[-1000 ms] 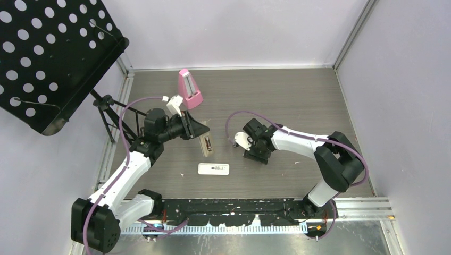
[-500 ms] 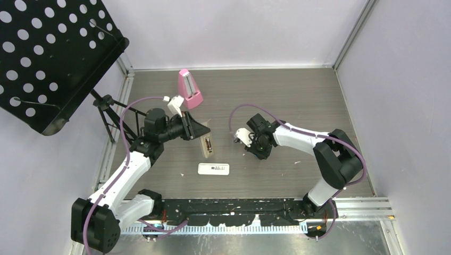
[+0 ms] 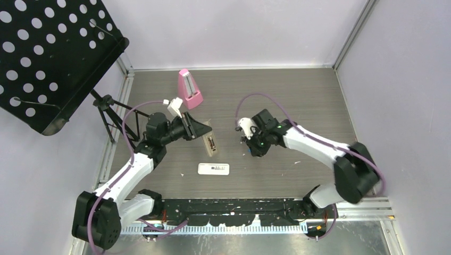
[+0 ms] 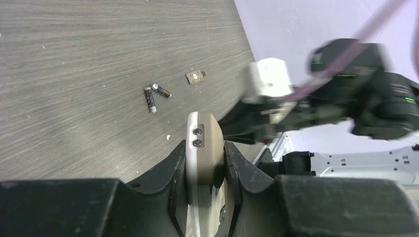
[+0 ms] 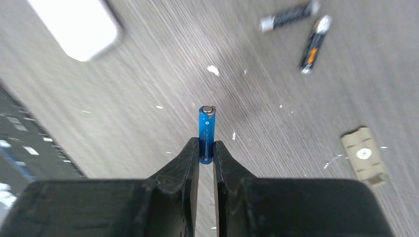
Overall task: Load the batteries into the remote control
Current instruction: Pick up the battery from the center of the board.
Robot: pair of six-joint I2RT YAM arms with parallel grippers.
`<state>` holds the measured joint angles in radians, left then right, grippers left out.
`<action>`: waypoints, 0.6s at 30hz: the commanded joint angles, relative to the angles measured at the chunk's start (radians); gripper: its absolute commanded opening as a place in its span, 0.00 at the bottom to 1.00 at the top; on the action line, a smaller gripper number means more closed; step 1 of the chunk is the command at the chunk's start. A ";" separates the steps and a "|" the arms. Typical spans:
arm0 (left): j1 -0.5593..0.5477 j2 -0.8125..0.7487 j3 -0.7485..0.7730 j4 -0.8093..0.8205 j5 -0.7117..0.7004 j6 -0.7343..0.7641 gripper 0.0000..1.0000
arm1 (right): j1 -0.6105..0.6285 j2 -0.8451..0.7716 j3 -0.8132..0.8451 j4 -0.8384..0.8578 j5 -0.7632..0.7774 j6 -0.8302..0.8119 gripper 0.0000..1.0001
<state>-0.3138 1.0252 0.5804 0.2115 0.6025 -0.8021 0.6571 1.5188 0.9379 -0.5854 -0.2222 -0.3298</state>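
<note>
My left gripper [image 3: 201,130] is shut on a beige remote control [image 3: 210,143] and holds it tilted above the table; in the left wrist view the remote [image 4: 201,140] sits edge-on between the fingers. My right gripper [image 5: 207,146] is shut on the lower end of a bright blue battery [image 5: 207,127], held above the table. In the top view this gripper [image 3: 254,150] is right of the remote. Two dark batteries [image 5: 287,17] [image 5: 313,46] lie loose on the table, also seen in the left wrist view [image 4: 149,99] [image 4: 162,90].
A beige battery cover [image 5: 364,156] lies near the dark batteries. A white remote [image 3: 213,169] lies in front of the held one. A pink metronome [image 3: 189,89] stands at the back. A black perforated music stand [image 3: 48,58] overhangs the left side.
My right arm has swung its elbow out to the right and its gripper has risen. My left gripper still holds the beige remote almost where it was.
</note>
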 commanded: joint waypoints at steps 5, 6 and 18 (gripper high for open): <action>-0.008 0.048 -0.027 0.268 -0.009 -0.131 0.00 | 0.034 -0.371 0.041 0.128 -0.089 0.450 0.01; -0.008 0.061 -0.026 0.301 0.009 -0.163 0.00 | 0.053 -0.385 0.061 0.121 -0.074 0.494 0.01; -0.048 0.222 -0.003 0.599 0.113 -0.412 0.00 | 0.199 -0.247 0.408 -0.170 0.039 0.797 0.01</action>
<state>-0.3321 1.2240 0.5457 0.6449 0.6746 -1.1332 0.8238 1.1984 1.2358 -0.6498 -0.2359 0.3180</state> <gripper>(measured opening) 0.269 0.182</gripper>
